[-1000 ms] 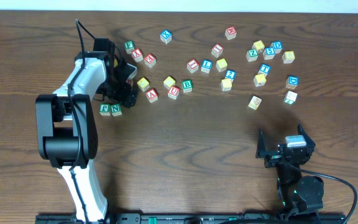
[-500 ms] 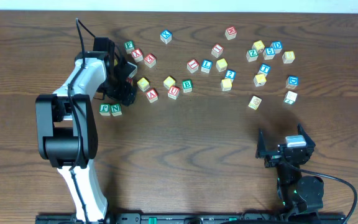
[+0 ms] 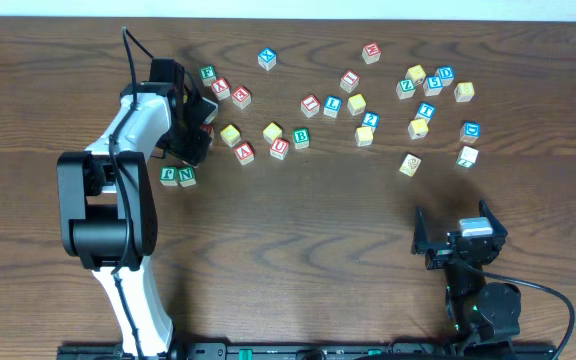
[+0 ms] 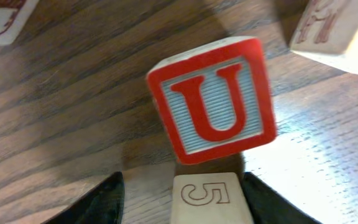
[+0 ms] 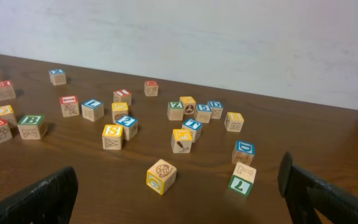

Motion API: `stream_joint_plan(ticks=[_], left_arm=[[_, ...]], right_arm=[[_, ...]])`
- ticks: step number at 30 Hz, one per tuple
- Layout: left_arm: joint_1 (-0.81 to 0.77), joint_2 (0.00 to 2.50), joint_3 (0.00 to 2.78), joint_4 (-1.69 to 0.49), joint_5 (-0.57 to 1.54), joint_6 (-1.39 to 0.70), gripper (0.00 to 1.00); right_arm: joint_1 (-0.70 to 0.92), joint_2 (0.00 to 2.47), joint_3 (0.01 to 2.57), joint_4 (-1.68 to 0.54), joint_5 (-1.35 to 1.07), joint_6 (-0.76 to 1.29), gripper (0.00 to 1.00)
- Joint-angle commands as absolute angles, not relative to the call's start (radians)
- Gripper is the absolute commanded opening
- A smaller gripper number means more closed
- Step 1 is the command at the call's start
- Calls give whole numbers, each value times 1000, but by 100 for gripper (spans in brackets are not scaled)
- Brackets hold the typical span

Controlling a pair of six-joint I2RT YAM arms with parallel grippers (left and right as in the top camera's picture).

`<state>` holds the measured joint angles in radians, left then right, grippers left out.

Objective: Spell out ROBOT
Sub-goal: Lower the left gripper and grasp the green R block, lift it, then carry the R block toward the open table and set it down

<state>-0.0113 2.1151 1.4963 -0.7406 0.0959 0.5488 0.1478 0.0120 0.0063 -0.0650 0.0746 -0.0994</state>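
Left gripper straddles a cube showing a 5, jaws partway in; clamped or not, cannot tell, and its letter is hidden. Red U cube sits just beyond. Overhead: green F cube lies above the gripper in frame, green B cube to its right — left arm nearer both. Right gripper wide, empty, lower right.

White arm, black joints, cable
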Motion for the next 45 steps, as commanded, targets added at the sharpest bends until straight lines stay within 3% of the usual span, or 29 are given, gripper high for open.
stream_joint_plan(ticks=[1,2,4,24,27,32,45], left_arm=[[-13,2127,1488,-742,73,550,35],[-13,2127,1488,-742,73,549,23],[-13,2127,1488,-742,73,549,19],[-14,2065,1541,-800,137,492,19],[-23,1980,1542,-805,149,478,8],[-54,1815,1542,-813,149,420,8],[-176,1686,1497,-1089,150,-14,8]], right_arm=[[143,6,6,-69,72,-110,99],[143,6,6,-69,72,-110,99],[143,6,6,-69,72,-110,99],[143,6,6,-69,72,-110,99],[143,6,6,-69,72,-110,99],[143,6,6,-69,72,-110,99],[143,6,6,-69,72,-110,99]])
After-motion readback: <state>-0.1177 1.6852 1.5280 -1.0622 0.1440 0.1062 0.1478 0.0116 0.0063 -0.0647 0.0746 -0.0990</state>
